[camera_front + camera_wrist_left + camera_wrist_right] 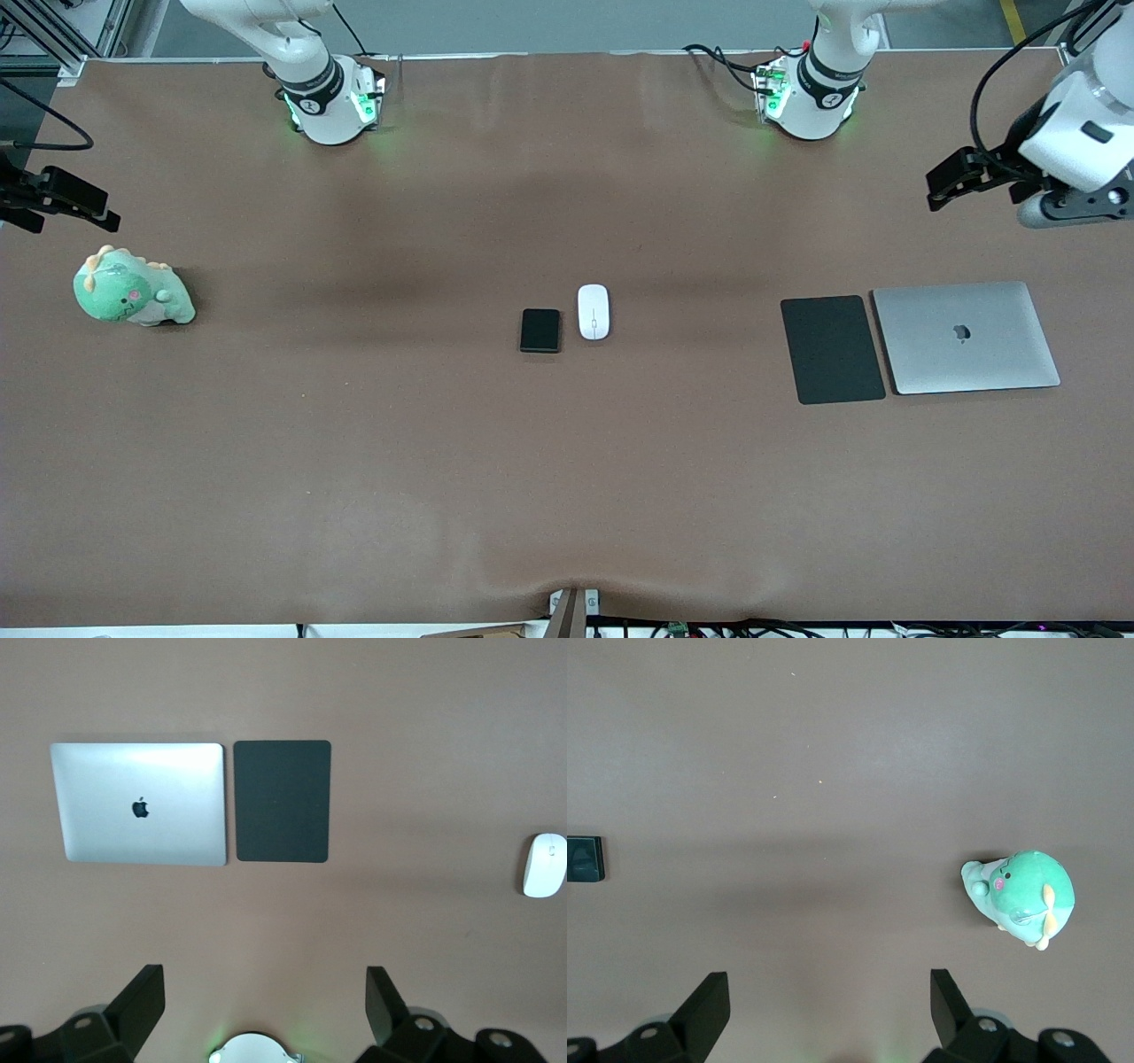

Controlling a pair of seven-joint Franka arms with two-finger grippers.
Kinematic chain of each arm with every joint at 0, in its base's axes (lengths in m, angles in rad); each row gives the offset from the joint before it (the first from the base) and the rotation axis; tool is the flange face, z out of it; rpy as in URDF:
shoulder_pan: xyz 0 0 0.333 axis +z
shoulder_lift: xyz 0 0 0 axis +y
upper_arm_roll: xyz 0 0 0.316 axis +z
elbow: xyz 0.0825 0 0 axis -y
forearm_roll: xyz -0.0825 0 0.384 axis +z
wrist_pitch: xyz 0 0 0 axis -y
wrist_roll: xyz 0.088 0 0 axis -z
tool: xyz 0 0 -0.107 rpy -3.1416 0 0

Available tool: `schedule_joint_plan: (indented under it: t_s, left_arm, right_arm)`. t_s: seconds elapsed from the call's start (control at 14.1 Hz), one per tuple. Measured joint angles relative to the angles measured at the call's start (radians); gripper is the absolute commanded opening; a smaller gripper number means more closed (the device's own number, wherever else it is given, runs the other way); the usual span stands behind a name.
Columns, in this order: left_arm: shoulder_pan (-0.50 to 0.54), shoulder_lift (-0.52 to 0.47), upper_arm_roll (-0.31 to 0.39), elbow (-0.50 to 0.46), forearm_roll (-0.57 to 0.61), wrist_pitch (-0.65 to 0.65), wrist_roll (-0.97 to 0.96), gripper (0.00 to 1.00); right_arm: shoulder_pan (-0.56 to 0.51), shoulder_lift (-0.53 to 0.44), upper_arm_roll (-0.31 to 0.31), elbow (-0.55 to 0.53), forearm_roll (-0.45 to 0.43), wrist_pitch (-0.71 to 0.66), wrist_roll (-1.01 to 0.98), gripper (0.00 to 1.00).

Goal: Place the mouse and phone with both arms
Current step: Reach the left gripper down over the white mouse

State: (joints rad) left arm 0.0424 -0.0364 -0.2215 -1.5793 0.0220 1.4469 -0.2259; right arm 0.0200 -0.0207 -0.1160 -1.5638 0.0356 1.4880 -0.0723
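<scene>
Both grippers are up in the air with nothing in them. The left gripper (261, 1010) has its two black fingers spread wide apart, empty, hanging over the bare brown tabletop at the left arm's end of the table, up near the edge where the bases stand; in the front view it shows as a black claw (952, 182) at the end of a white wrist. The right gripper (828, 1010) is the same deal, fingers wide apart and holding nothing, over the right arm's end of the table (354, 461), and only its black tip (75, 202) pokes into the front view. The table itself is covered in a matte brown sheet, slightly rippled along the near edge. Dead centre sit the two task things, side by side and just barely apart: the mouse (594, 311), a smooth white oval with a thin centre line, and the phone (540, 330), a glossy black slab with rounded corners. Both have their long axis running from the front camera toward the bases, with the mouse toward the left arm's end and sitting slightly farther from the camera. Toward the left arm's end lie a flat matte black mat (832, 349) and, right beside it, a closed silver laptop (966, 337). Near the right arm's end is a soft green plush dinosaur (131, 291) with pink cheeks.
</scene>
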Motion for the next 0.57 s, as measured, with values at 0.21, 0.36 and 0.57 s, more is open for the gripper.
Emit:
schedule_joint_plan:
  t_s: [0.21, 0.36, 0.57]
  left_arm:
    - [-0.006, 0.045, -0.089, -0.003, -0.012, 0.007, -0.106, 1.00]
    - [-0.009, 0.088, -0.153, -0.007, -0.012, 0.027, -0.207, 1.00]
    - [-0.034, 0.172, -0.235, -0.022, -0.012, 0.094, -0.347, 1.00]
  right_arm:
    - [0.000, 0.001, 0.001, 0.000, 0.000, 0.000, 0.000, 1.00]
    - [0.000, 0.001, 0.001, 0.000, 0.000, 0.000, 0.000, 1.00]
    - [0.000, 0.001, 0.002, -0.001, 0.000, 0.000, 0.000, 1.00]
